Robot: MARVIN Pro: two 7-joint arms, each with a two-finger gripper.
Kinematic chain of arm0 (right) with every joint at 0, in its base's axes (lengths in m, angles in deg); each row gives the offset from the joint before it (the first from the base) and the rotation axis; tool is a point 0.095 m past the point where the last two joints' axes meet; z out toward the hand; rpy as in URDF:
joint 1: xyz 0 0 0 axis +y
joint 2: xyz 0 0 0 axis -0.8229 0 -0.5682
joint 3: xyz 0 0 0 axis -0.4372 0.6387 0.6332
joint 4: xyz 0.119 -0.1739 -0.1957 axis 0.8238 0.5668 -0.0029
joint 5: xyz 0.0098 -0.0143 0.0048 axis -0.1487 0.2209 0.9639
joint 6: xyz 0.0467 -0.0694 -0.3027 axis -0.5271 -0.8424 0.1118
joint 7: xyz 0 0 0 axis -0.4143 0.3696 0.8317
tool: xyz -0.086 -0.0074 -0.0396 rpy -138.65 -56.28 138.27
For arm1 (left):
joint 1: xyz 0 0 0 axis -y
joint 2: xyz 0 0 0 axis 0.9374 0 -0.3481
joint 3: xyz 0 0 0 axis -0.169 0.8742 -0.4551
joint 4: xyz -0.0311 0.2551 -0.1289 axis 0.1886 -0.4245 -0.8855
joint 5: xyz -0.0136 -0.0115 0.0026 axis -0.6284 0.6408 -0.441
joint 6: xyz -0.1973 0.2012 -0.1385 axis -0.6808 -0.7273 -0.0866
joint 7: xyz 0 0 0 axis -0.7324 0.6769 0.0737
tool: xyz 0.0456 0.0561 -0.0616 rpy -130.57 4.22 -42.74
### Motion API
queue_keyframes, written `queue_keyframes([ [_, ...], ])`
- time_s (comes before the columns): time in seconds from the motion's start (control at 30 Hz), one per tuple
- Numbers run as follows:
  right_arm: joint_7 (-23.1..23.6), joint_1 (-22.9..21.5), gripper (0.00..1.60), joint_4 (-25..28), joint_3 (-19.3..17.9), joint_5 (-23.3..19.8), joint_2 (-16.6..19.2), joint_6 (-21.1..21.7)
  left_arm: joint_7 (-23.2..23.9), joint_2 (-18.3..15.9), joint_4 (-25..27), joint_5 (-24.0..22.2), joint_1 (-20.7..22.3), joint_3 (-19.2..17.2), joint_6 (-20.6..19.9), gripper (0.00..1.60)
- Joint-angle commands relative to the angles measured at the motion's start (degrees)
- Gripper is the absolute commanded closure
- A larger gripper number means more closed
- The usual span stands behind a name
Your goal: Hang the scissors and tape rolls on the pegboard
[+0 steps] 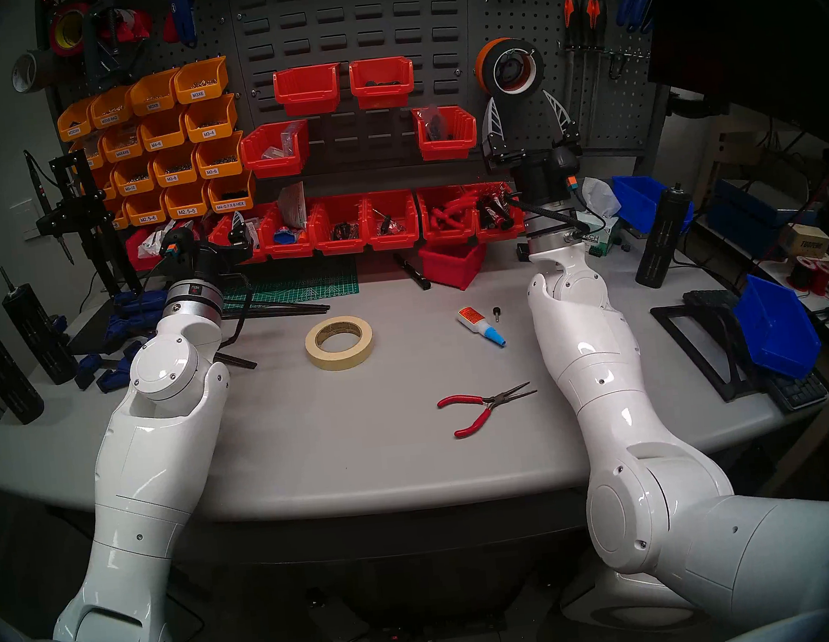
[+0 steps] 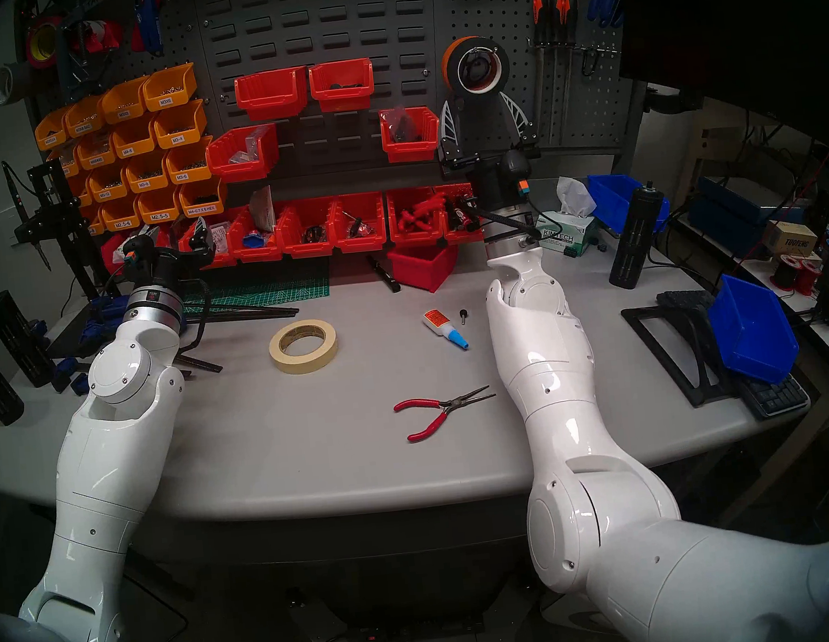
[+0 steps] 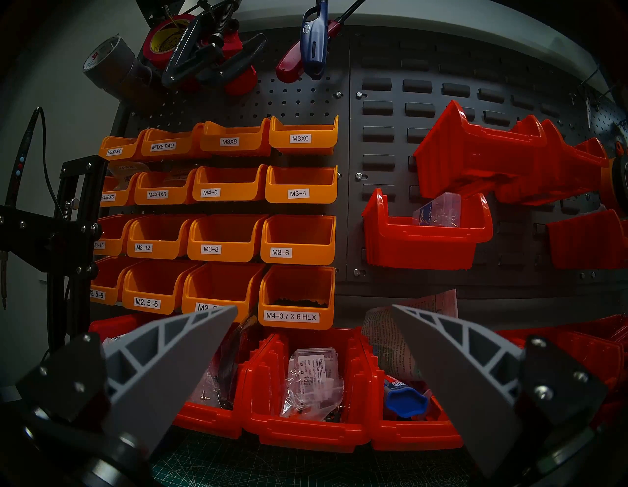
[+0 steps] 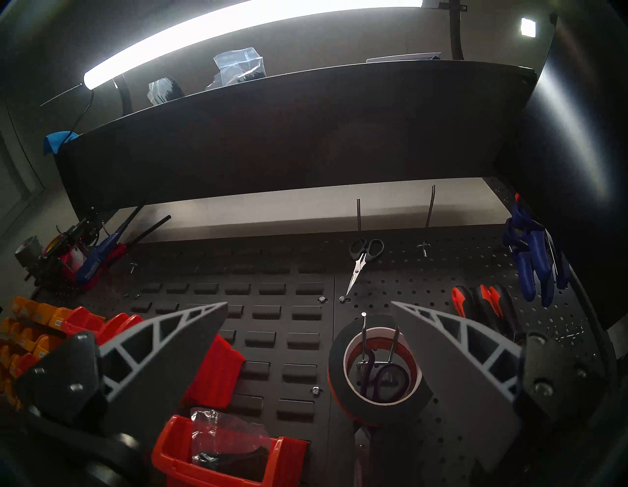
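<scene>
- White arm links fill the lower corners of the head view; between them lies the grey worktable (image 1: pixel 313 449), with a rounded front edge.
- On the worktable: the cream masking tape roll (image 1: pixel 339 343) lying flat left of centre, a glue bottle (image 1: pixel 479 326) with a blue cap, and red-handled needle-nose pliers (image 1: pixel 484 407) nearer the front edge.
- Left gripper (image 3: pixel 314 307): fingers spread wide, empty, facing the orange parts bins (image 3: pixel 224 217) and red bins (image 3: pixel 306 391).
- Right gripper (image 4: pixel 309 304): fingers spread wide, empty, raised just below the hung rolls.
- Pegboard (image 4: pixel 407 289): the black tape roll (image 4: pixel 377 370) hangs on a two-prong hook in front of the orange tape roll (image 1: pixel 486 61); purple handles of the scissors (image 4: pixel 377 381) show through the white core.
- Small snips (image 4: pixel 362 260) hang higher up; screwdrivers (image 1: pixel 580 19) hang to the right.
- A grey louvred panel (image 1: pixel 348 21) occupies the wall centre. The right side of the worktable carries blue bins (image 1: pixel 777 328) and a tissue box (image 2: pixel 566 235).
</scene>
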Motion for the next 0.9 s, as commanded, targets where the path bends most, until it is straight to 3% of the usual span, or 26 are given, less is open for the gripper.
queue_keyframes([
  [0.0, 1.4, 6.5, 0.0, 7.3, 1.0, -1.8, -0.9, 1.2, 0.1, -0.2, 1.6, 0.0, 1.9, -0.5, 0.7, 0.0],
  [0.3, 3.3, 11.2, 0.0, 11.9, 1.7, -4.2, -0.8, 3.2, 0.1, -0.1, 1.7, 0.0, 2.0, -0.5, 0.7, 0.0],
  [0.37, 3.7, 13.3, 0.0, 15.5, 1.9, -5.1, -0.9, 4.9, 0.1, -0.1, 1.7, 0.0, 2.0, -0.5, 0.8, 0.0],
  [0.57, 4.6, 14.9, 0.0, 18.0, 2.1, -6.5, -0.6, 7.3, 0.1, -0.1, 1.8, 0.0, 2.0, -0.5, 0.8, 0.0],
  [0.7, 4.3, 19.3, 0.0, 25.7, 2.2, -6.8, -0.5, 13.0, 0.1, -0.1, 1.8, 0.0, 2.0, -0.5, 0.8, 0.0],
  [0.77, 4.7, 18.2, 0.0, 23.7, 2.2, -7.2, -0.4, 12.3, 0.1, -0.1, 1.8, 0.0, 2.0, -0.5, 0.9, 0.0],
  [0.87, 4.4, 19.7, 0.0, 26.5, 2.1, -7.1, -0.4, 14.7, 0.1, -0.1, 1.8, 0.0, 2.0, -0.5, 0.9, 0.0],
])
